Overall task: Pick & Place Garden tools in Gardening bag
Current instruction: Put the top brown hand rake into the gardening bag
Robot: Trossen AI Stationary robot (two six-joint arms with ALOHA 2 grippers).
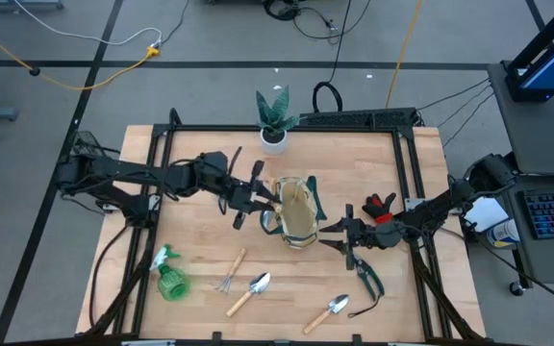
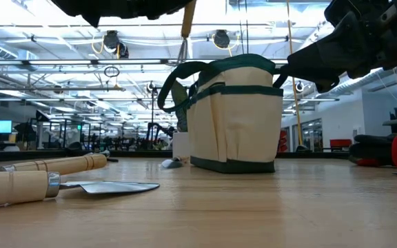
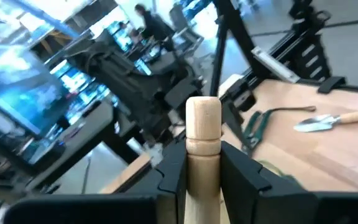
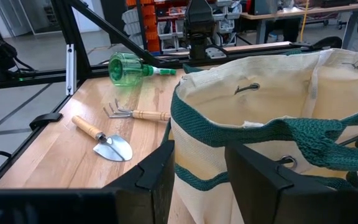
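Wooden table (image 1: 200,288) in a large hall; cables on the grey floor beyond it.

Near edge, left to right in the high view: green spray bottle (image 1: 170,279) on its side, hand fork (image 1: 230,273), one trowel (image 1: 250,292), a second trowel (image 1: 328,311), all lying flat and apart from each other. Pruners (image 1: 366,278) lie just right of these, near the right arm.

Mid-table: gardening bag (image 1: 297,213) upright, mouth open, green handles slack over the rim. In the right wrist view the inside shows bare canvas only; the bottom is hidden.

Right gripper (image 4: 197,165) part open just right of the bag, nothing between its fingers.

Left gripper (image 3: 202,167) beside the bag's left side, raised, clamped on a pale wooden tool handle (image 3: 202,134); the tool's metal head hangs down.

Red item (image 1: 381,205) beside the right arm. Far edge: plant in white pot (image 1: 274,117).
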